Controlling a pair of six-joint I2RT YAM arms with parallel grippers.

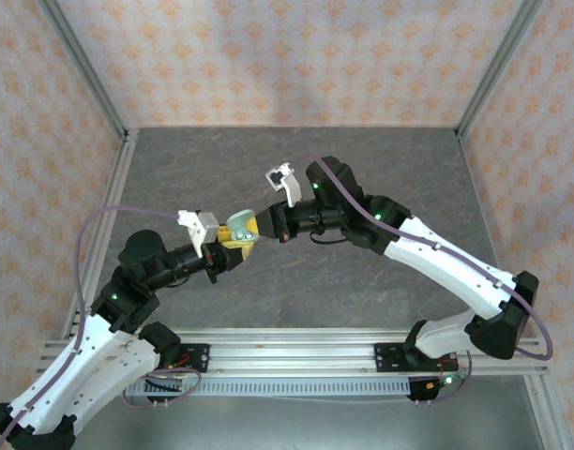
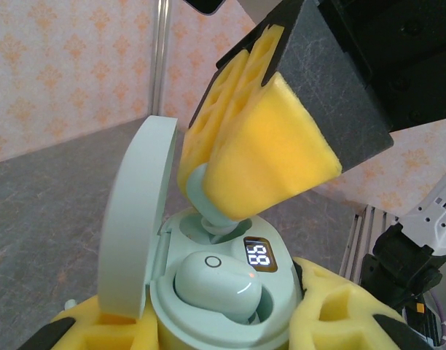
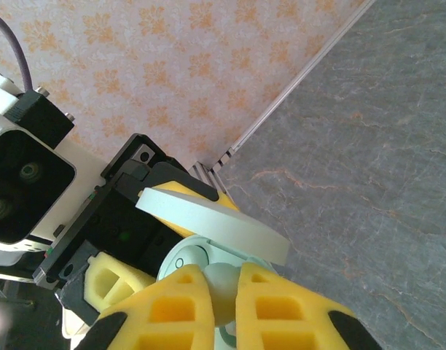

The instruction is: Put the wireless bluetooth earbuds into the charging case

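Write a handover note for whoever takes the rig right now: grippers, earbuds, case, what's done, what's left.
Left gripper: shut on the charging case, lid open.
Right gripper: shut on the second earbud, its lower end at the mouth of the free slot beside the lit display.
Done: first earbud sits in its slot.
Left: second earbud is not yet seated. Probably ease it down, then open the right gripper and back away.

Under me: a grey table point(image 1: 381, 169) w/ stone-like swirls. Walls point(image 1: 296, 56) on 3 sides, pale w/ orange flower prints (pretty). Silver posts point(image 1: 83, 64) in back corners & a silver rail point(image 1: 296, 349) at the near edge.
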